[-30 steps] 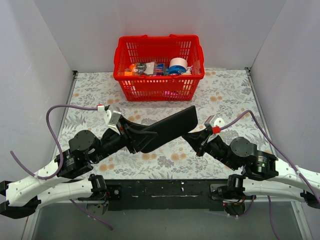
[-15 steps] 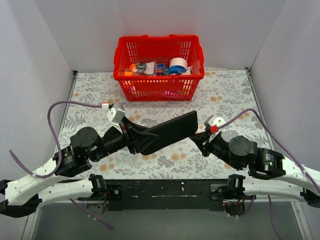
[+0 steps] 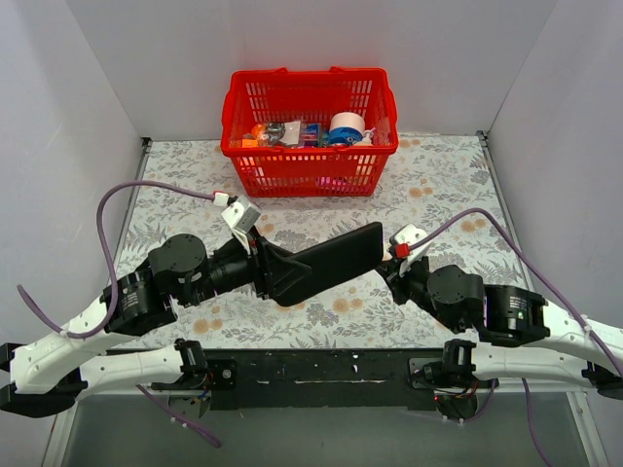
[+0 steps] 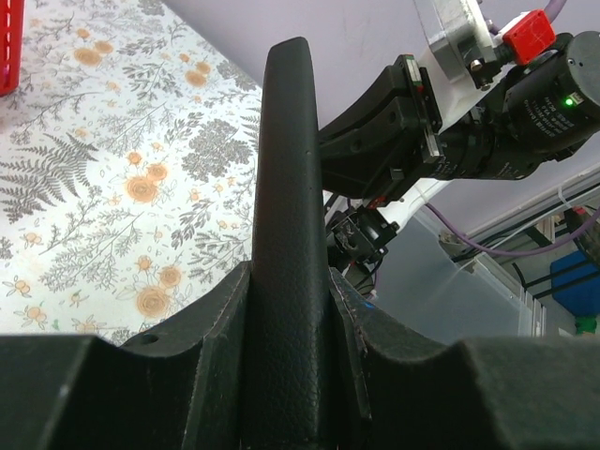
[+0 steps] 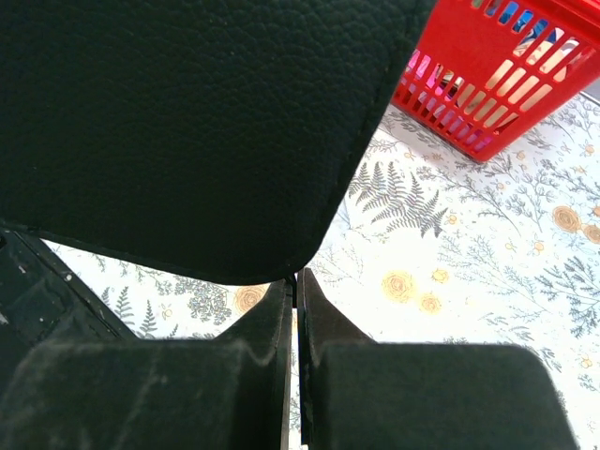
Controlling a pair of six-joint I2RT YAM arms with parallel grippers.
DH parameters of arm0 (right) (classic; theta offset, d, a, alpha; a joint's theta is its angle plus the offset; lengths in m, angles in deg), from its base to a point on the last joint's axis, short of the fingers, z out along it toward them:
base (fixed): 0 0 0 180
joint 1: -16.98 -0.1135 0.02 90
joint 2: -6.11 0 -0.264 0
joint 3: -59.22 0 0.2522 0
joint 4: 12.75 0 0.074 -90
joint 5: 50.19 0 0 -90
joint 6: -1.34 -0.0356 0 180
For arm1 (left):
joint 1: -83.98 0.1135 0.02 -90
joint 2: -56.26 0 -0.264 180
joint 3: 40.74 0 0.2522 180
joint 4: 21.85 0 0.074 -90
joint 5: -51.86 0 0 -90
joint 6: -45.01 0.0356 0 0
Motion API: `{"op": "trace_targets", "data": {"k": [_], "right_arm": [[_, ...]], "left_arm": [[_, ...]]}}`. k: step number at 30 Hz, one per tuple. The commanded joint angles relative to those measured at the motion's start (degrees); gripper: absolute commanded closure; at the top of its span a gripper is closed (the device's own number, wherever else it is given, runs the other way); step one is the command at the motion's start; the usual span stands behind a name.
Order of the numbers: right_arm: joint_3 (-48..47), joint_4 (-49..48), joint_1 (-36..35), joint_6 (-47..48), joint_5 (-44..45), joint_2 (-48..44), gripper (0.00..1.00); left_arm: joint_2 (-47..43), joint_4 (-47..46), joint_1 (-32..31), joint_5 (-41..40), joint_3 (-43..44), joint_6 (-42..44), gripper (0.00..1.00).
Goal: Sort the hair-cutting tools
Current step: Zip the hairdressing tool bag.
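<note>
Bounded by plain pale-grey left wall [image 3: 58,146], far wall [image 3: 311,39] and right wall [image 3: 574,126]; furnished with table [image 3: 448,185] under floral cloth, grey ferns and orange blooms; edged near by black rail [image 3: 321,365]; underlain beyond that by grey floor [image 3: 321,438]; lit evenly, shadows soft.

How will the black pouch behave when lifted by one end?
Probably fairly stiff: the black pouch juts sideways from the left pincer without visibly sagging. Its pebbled surface likely grips well. Seen edge-on it is slim, so probably light.
</note>
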Motion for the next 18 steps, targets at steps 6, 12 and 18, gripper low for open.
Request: {"op": "trace_targets", "data": {"k": [6,12,18], "right_arm": [[0.7,14.7,1.5,1.9,21.0,-0.5,0.99],[2.1,9.3,1.6,9.7,7.4,-3.5,0.99],[2.3,12.9,1.6,13.9,-3.6,-2.4,0.99]], "left_arm": [[-0.8,9.7,-0.1,-1.3,12.0,-2.9,1.0],[1.8,13.3,-0.2,-0.2,13.0,-3.5,1.0],[3.0,15.2,-0.2,2.7,13.5,-3.3,1.0]]}}
